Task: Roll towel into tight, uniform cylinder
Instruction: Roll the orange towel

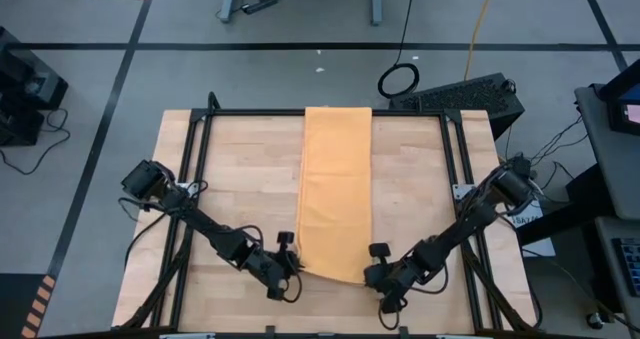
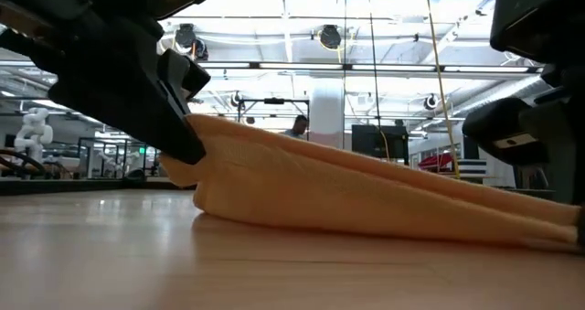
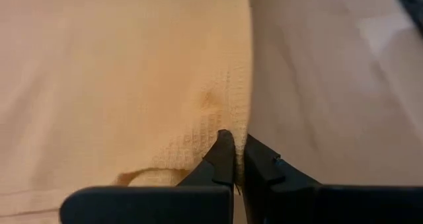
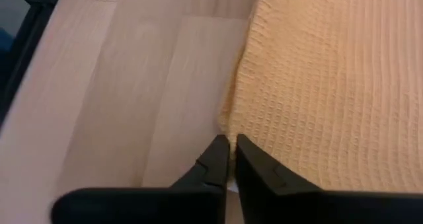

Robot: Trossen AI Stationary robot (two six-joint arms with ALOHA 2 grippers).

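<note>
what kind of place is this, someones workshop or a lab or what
Most likely a robotics lab or test hall. The wooden table sits in a black frame on a grey floor marked with tape lines, cables trail around it, and the low view shows high ceiling lights and a white humanoid robot.

You won't find any readable text, brand, number or sign in these views. A white tag [image 1: 524,217] sits beside the right arm (its print is too small to make out).

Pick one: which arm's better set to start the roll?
Neither, really; it takes both. Left gripper pinches the towel at its near left corner, right gripper at the near right corner. If forced: left, where the low view shows the edge lifted.
</note>
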